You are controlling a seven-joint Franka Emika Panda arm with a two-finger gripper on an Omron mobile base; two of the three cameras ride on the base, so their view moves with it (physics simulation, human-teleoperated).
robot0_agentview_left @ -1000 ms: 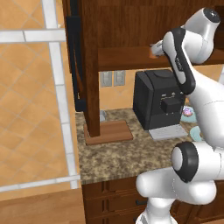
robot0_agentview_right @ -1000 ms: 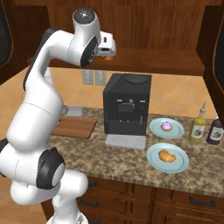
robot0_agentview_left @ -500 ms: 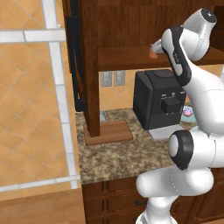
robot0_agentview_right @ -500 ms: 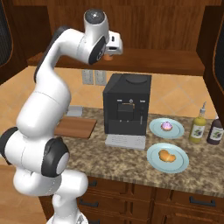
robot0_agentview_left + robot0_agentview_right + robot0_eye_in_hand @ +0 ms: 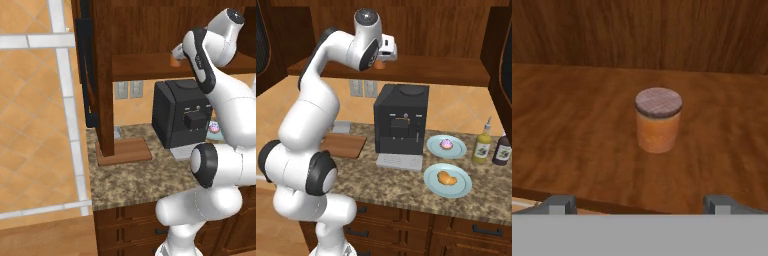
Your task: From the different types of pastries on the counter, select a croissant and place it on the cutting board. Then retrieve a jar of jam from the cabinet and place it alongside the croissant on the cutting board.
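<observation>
— One jar of jam point(image 5: 658, 120) stands upright on the cabinet point(image 5: 135, 30) shelf, ahead of the end effector point(image 5: 639, 204).
— Its fingers?
— Spread wide, holding nothing, apart from the jar.
— The croissant point(image 5: 445, 178)?
— On its blue plate point(image 5: 432, 183) on the countertop point(image 5: 406, 185), well apart from the bare cutting board point(image 5: 125, 150).

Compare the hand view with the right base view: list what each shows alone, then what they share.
Hand view alone: the jar of jam's flat lid from above, standing upright on the cabinet shelf, with the open end effector's fingertips spread short of it.

Right base view alone: the croissant on its plate, the pinkish-purple pastry, the bare cutting board, the coffee machine and two bottles.

Both: the jar on the shelf.
</observation>
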